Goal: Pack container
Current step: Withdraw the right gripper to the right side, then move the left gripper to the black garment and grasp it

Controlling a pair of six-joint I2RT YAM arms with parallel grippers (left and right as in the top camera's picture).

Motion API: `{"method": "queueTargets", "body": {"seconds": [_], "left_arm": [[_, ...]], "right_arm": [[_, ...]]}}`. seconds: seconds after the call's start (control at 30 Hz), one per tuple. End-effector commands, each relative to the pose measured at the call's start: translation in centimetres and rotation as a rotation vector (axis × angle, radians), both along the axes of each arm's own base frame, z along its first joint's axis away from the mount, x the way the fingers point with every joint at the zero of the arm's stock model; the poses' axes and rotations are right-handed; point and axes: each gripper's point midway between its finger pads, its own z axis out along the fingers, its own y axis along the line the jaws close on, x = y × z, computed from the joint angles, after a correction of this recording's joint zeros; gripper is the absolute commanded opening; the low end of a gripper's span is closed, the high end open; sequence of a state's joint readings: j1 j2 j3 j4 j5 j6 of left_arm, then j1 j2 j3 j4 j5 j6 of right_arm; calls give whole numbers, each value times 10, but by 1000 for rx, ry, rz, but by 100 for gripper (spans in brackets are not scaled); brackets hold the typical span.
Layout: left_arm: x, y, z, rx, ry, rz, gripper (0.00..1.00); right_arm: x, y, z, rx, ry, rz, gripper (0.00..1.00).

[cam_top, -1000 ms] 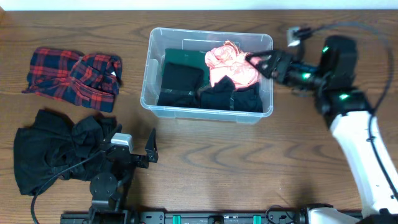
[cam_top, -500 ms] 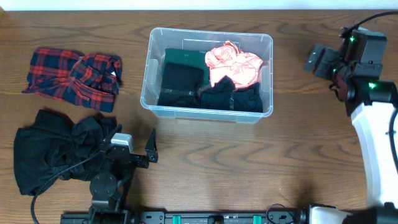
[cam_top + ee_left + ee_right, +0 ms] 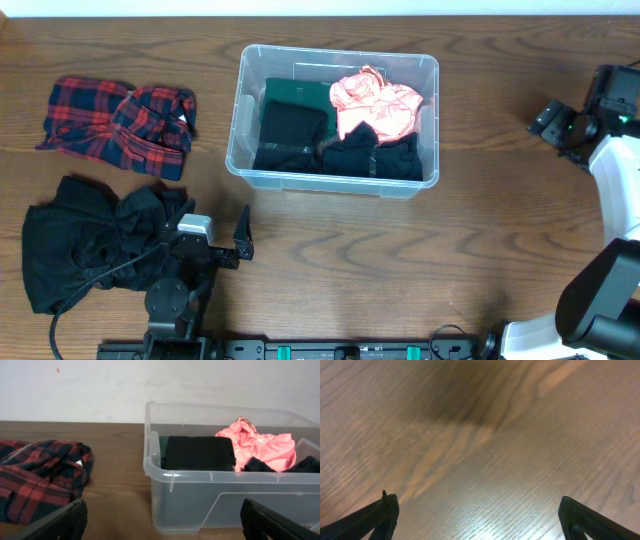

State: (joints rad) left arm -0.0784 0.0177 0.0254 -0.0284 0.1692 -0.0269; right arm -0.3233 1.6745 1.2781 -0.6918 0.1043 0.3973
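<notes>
The clear container [image 3: 330, 182] stands at the table's middle back. It holds a pink garment [image 3: 375, 105], folded black clothes [image 3: 292, 135] and a dark green piece [image 3: 298, 92]. In the left wrist view the container [image 3: 225, 497] is ahead to the right, with the pink garment [image 3: 257, 450] and a black piece [image 3: 200, 452] inside. My left gripper [image 3: 215, 230] rests open and empty at the front left; its fingers [image 3: 162, 530] are wide apart. My right gripper [image 3: 548, 118] is open and empty at the far right, its fingers [image 3: 480, 520] over bare wood.
A red plaid shirt [image 3: 118, 125] lies crumpled at the back left and also shows in the left wrist view [image 3: 40, 477]. A black garment pile [image 3: 95, 240] lies at the front left beside my left arm. A white wall stands behind the table.
My right gripper has let go of the pink garment, which stays in the container, and has drawn back to the table's far right. The left arm has not moved.
</notes>
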Motion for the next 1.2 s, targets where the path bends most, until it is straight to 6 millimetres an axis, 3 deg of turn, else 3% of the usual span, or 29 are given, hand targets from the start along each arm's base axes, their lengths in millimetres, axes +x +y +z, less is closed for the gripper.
{"method": "queueTargets", "body": {"seconds": [0.0,0.1,0.33,0.47,0.6,0.8,1.03,1.17], "left_arm": [[-1,-1,-18,-31,67,-5,98],[2,-1,4,-100,-5,2,98],[-11,20,80,-191,-62,118,98],[-30,36,127,-172,6,211,98],[-52,53,149,-120,188,316,98],[-70,55,146,-47,459,336,98],[-48,53,113,22,621,330,98],[-30,53,81,97,796,321,98]], "right_arm": [[1,1,6,38,-25,-33,99],[1,1,6,38,-25,-33,99],[1,1,6,38,-25,-33,99],[1,1,6,38,-26,-33,99],[1,1,6,38,-25,-33,99],[1,1,6,37,-26,-33,99],[1,1,6,38,-26,-33,99],[1,1,6,37,-26,-33,99]]}}
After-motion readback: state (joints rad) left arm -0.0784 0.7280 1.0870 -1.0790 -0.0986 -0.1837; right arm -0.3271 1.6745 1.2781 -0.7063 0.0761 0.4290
